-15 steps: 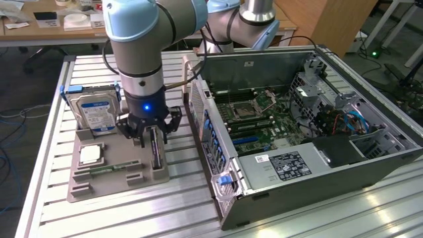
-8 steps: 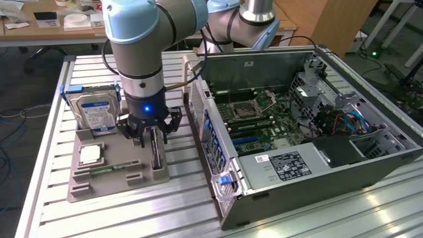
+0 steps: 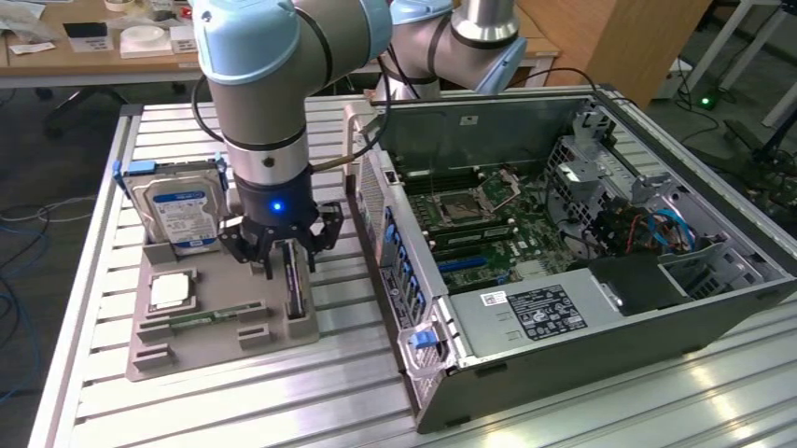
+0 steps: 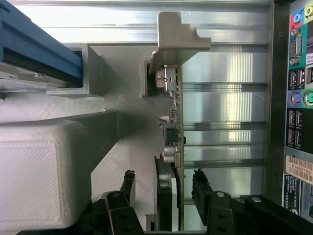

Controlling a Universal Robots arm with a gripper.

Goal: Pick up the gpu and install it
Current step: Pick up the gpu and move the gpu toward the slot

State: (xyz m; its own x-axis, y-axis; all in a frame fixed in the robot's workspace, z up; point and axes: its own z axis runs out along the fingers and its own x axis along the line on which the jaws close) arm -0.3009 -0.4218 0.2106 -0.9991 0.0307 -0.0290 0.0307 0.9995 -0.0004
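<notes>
At the exterior view's left you had the grey tray (image 3: 205, 362) on the slatted table (image 3: 598, 411), with the hard drive (image 3: 175, 209) upright at its far end and a processor chip (image 3: 168, 291) and a memory stick (image 3: 200, 318) lying nearer. Just right of those, the gpu (image 3: 297, 295) stood on its long edge in a slot along the tray's right side. The gripper (image 3: 286, 263) hung directly over it. In the wrist view its fingers (image 4: 200, 185) were apart, one on each face of the card, with a gap showing on the fan side, so nothing was clamped. You were probably dealing with a light, stiff card that is fragile on its faces. The fan section looked the safest hold, clear of the small parts and the silver bracket (image 4: 179, 35). Further right lay the open computer case (image 3: 697, 313), its board (image 3: 492, 229) exposed.
</notes>
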